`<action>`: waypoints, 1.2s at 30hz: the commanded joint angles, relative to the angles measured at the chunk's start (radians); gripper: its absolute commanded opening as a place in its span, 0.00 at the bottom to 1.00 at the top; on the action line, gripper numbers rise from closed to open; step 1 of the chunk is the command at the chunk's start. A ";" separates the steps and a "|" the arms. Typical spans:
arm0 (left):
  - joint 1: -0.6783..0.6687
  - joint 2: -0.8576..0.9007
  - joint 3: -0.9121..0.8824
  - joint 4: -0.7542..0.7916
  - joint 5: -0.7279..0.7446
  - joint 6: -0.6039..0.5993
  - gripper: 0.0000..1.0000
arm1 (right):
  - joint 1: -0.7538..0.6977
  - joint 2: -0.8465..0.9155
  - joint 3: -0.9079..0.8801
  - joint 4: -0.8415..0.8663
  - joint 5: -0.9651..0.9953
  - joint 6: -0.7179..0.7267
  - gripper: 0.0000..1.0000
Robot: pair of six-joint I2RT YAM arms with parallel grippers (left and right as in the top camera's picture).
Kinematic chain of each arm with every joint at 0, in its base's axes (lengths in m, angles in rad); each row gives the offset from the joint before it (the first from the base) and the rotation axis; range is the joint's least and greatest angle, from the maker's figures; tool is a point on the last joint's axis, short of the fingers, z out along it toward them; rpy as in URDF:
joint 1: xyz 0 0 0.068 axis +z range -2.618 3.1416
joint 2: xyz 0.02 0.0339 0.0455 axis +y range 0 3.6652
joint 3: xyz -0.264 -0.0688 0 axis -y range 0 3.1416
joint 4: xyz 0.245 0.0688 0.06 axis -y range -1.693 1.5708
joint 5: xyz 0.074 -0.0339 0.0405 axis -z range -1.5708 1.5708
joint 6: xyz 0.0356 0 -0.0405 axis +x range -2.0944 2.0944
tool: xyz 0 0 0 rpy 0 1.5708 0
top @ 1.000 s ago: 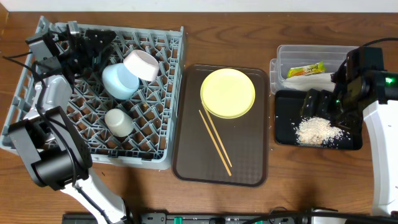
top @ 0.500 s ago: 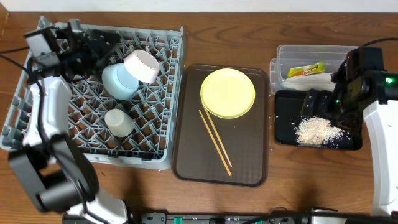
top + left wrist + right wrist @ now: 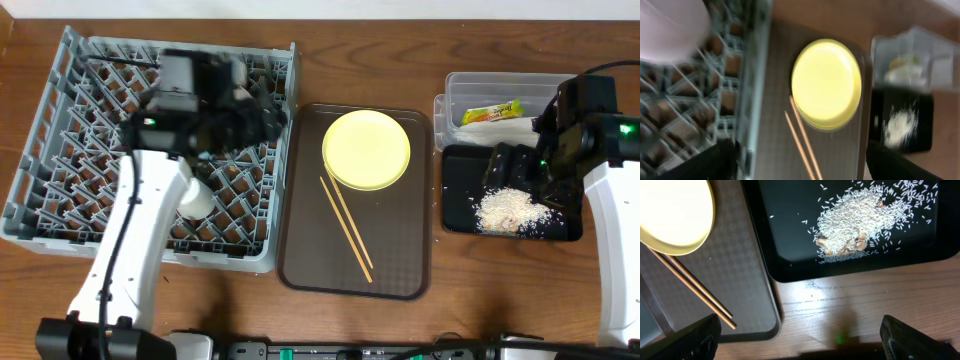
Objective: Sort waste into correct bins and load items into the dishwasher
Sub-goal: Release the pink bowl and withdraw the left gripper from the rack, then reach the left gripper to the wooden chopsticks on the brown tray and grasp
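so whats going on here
Waste sorting and dish loading, midway. The left claw hangs open and empty above the edge of the grey dish rack, facing the yellow plate and chopsticks on the brown tray. The right claw, open too, hovers by the black tray of rice scraps. Wrapper and napkin lie in the clear tub.

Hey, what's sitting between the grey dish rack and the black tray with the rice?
The brown serving tray, holding the yellow plate and two chopsticks, as the overhead view shows.
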 commanded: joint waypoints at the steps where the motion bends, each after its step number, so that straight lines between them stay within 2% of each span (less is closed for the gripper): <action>1: -0.058 -0.003 0.000 -0.032 -0.040 0.023 0.85 | -0.005 -0.003 0.008 0.002 -0.004 -0.006 0.99; 3: -0.100 -0.003 -0.013 -0.031 -0.048 0.002 0.84 | -0.005 -0.003 0.008 0.002 -0.005 -0.006 0.99; 4: -0.127 -0.003 -0.022 -0.033 -0.069 -0.045 0.84 | -0.005 -0.003 0.008 0.002 -0.004 -0.006 0.99; 7: -0.221 -0.001 -0.051 -0.055 -0.229 -0.216 0.84 | -0.005 -0.003 0.008 0.002 -0.005 -0.006 0.99; 13: -0.396 0.032 -0.088 -0.063 -0.426 -0.389 0.84 | -0.005 -0.003 0.008 0.002 -0.004 -0.006 0.99; 20: -0.520 0.143 -0.101 -0.063 -0.450 -0.543 0.84 | -0.005 -0.003 0.008 0.001 -0.005 -0.006 0.99; 27: -0.543 0.276 -0.101 -0.090 -0.443 -0.670 0.84 | -0.005 -0.003 0.008 0.000 -0.004 -0.006 0.99; 36: -0.543 0.324 -0.117 -0.074 -0.420 -0.676 0.84 | -0.005 -0.003 0.008 -0.002 -0.004 -0.013 0.99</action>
